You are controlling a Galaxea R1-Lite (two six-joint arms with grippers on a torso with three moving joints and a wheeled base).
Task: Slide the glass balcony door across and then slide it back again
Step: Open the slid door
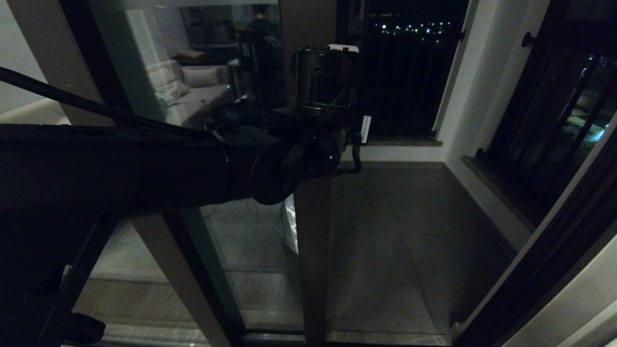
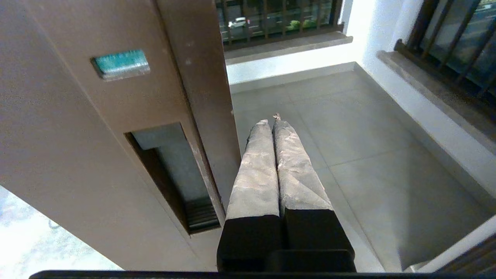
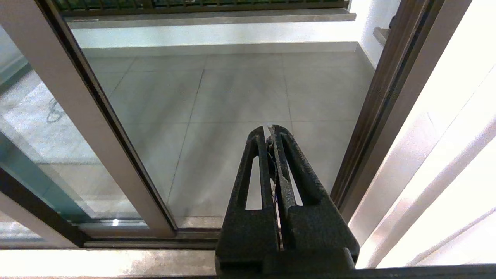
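One sliding glass balcony door in a dark brown metal frame (image 1: 312, 250), bearing one narrow recessed handle slot (image 2: 176, 174) and one small teal sticker (image 2: 121, 64). Two black barred railings (image 1: 409, 72), one on each balcony side. Two black robot grippers: left gripper (image 2: 271, 124), right gripper (image 3: 270, 131).

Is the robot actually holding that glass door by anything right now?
No. The left tool is shut on nothing, beside the door's stile near its handle slot. The right tool is shut and empty too.
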